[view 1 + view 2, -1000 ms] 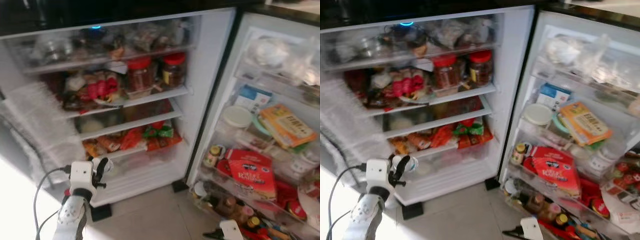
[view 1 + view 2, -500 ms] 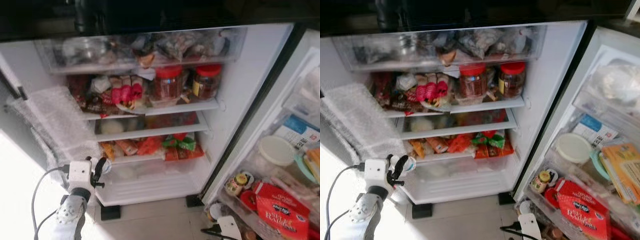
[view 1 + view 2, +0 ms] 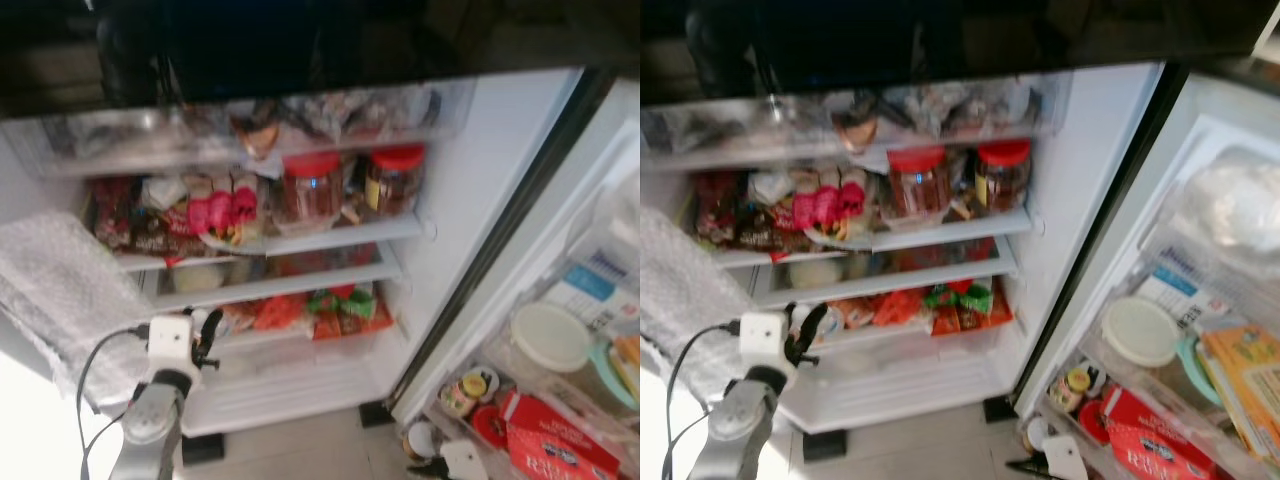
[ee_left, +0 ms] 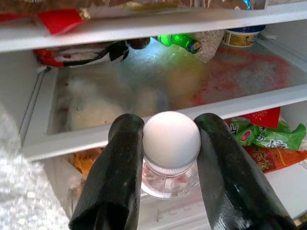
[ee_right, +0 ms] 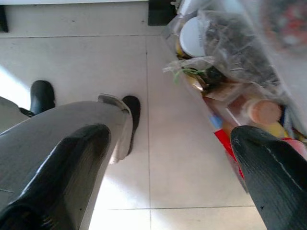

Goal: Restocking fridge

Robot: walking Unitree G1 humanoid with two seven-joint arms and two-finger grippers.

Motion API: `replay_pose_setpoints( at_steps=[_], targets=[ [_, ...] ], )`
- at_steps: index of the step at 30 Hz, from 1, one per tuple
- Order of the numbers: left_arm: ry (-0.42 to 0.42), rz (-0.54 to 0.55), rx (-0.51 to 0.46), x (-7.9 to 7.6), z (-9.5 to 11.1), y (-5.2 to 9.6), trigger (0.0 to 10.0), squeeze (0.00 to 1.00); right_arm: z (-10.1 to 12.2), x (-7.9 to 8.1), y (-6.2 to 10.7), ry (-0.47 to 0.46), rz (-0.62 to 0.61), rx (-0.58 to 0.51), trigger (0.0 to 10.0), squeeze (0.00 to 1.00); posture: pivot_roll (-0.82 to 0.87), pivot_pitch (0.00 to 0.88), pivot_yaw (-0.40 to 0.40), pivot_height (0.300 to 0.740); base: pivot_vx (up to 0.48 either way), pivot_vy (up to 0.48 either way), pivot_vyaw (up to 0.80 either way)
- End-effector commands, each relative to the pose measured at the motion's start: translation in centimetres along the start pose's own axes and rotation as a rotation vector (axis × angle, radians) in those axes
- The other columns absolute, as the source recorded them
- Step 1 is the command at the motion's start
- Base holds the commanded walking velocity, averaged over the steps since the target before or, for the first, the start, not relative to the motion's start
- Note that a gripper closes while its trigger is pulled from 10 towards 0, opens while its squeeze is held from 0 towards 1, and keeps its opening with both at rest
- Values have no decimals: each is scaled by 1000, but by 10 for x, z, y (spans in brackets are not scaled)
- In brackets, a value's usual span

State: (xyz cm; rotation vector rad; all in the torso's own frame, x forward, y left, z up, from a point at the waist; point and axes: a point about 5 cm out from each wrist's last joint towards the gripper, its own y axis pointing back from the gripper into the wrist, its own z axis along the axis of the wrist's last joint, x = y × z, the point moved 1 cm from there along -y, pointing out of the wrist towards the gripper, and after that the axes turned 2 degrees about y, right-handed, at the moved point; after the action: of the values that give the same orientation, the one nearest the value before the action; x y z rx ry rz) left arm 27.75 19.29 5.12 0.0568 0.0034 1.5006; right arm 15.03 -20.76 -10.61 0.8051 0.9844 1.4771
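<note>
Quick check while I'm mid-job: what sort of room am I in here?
Most likely a home kitchen: an open white fridge packed with food, two red-lidded jars on a shelf, pale floor tiles below. The left gripper holds a small white-capped clear bottle.

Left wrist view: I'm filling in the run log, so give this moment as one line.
left gripper: shut on white-capped clear bottle | position: before lower fridge shelf | right gripper: open, idle above tiled floor
</note>
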Motion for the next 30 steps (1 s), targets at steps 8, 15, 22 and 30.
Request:
replay_pose_setpoints(
  at_steps=[8,15,22,30],
  targets=[
    [-16,6,-11,4,2,2,10000,0,-2,0,0,-22,2,-2,10000,0,-92,73,-23,740,0,0,0],
    [-22,4,-15,3,2,2,10000,0,-1,0,0,-28,0,-13,10000,0,-92,70,-23,740,0,0,0],
    [-27,2,-12,2,2,3,10000,0,-2,0,0,-10,7,-11,10000,0,-97,65,-22,740,0,0,0],
    [-35,1,-5,3,1,3,10000,0,-3,0,0,-1,-4,1,10000,0,-94,64,-22,726,0,0,0]
  ],
)
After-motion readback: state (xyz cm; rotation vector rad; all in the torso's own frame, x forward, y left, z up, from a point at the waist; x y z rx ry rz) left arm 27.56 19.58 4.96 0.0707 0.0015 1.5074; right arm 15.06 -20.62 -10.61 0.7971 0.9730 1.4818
